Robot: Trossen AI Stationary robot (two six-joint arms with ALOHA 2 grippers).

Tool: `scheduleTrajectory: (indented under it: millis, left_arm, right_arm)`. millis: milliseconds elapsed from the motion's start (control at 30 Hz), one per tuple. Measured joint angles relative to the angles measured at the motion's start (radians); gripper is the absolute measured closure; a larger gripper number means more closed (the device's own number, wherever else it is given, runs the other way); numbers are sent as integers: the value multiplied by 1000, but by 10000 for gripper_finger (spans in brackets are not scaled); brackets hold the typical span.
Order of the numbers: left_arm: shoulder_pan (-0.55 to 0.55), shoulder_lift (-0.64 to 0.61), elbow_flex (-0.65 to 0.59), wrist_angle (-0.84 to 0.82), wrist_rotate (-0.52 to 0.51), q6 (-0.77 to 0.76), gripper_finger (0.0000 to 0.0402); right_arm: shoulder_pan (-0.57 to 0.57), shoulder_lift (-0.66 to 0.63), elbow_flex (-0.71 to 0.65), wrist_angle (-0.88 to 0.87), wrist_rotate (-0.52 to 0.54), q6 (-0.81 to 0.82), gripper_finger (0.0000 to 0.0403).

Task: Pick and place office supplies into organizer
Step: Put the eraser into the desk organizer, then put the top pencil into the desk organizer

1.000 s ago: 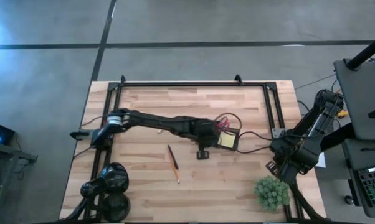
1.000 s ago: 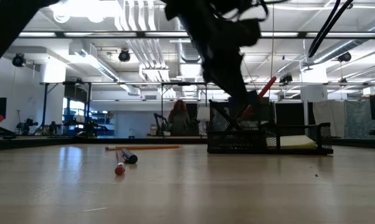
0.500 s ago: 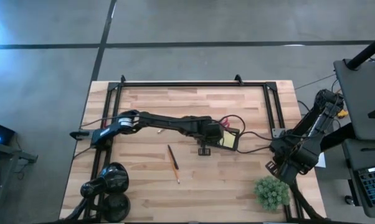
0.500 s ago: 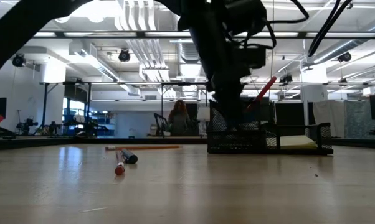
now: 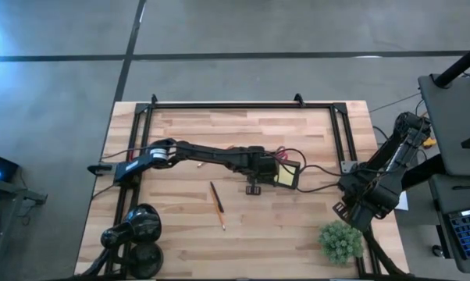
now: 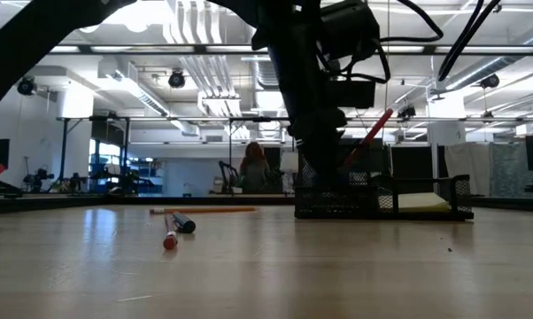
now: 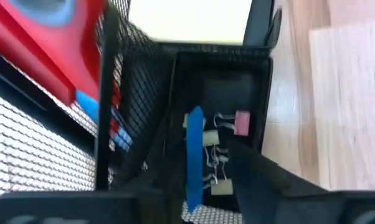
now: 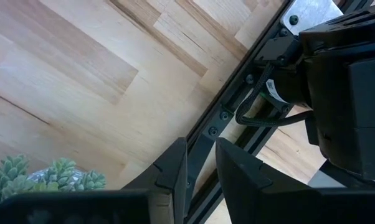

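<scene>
my left claw (image 5: pixel 260 167) is reached across the surface (image 5: pixel 180 234) to the organizer (image 5: pixel 286 173), which sits just right of centre, around 3 o'clock from the middle of the wood. in the low view the arm comes straight down into the organizer's (image 6: pixel 382 197) left compartment. the left wrist view looks down into that mesh box (image 7: pixel 218 81): a blue pen (image 7: pixel 193 155) stands between my fingers (image 7: pixel 256 180), small binder clips (image 7: pixel 222 155) lie on the bottom next to it. fingers look spread, not pinching the pen, though i can't tell for sure if one pad still touches it. red scissor handles (image 7: pixel 56 43) lean in the neighbouring compartment, also showing as a red stick in the low view (image 6: pixel 368 137). the yellowish note pad (image 5: pixel 284 176) lies in the organizer's right part.

outside the box: an orange pencil (image 5: pixel 218 205) and dark pen lie together at about 7 o'clock from the organizer, well apart from it; low view shows them on the wood (image 6: pixel 173 226).

right claw (image 8: pixel 200 168) is parked just inside the surface's right edge at 4 o'clock, over the frame rail, fingers a small gap apart, gripping nothing. green plant ball (image 5: pixel 340 240) sits near it.
</scene>
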Motion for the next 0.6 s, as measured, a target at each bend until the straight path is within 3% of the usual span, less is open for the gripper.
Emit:
scheduleTrajectory:
  millis: [133,300,467,600]
  left_arm:
    - [0,-1,14,-55,39,-1,245]
    - [-1,-8,36,-110,14,-1,203]
    - [-7,-83,53,-263,13,-52,197]
    - [6,-191,35,-368,17,-248,204]
  right_arm:
    - [0,0,0,-3,0,0,326]
    - [0,0,0,-5,0,0,326]
    - [0,0,0,-6,1,0,326]
    - [0,0,0,-7,2,0,326]
